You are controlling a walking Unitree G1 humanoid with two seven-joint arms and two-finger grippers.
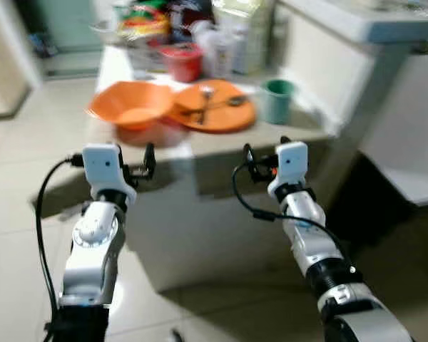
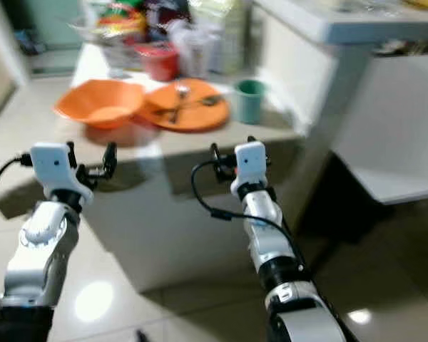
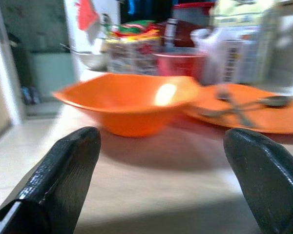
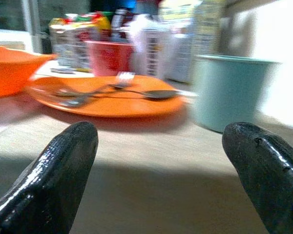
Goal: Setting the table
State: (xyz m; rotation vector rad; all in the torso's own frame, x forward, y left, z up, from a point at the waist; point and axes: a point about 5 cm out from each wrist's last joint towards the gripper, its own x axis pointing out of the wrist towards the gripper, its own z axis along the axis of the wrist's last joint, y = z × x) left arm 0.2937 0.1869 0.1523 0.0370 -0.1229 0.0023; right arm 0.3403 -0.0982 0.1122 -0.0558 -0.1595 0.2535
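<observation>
Both pincers (left [image 1: 137, 168], right [image 1: 261, 168]) gape before the table [image 1: 221, 146] edge.

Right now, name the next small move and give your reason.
Probably ease both arms forward over the table. The left pincer, open, faces the orange bowl; the right pincer, open, faces the orange plate; both are short of the edge.

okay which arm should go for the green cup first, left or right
Right, probably. The right gripper is held up at the table's near edge, open, with the green cup just ahead of it. The left gripper, also open, faces the orange bowl, farther from the cup.
</observation>
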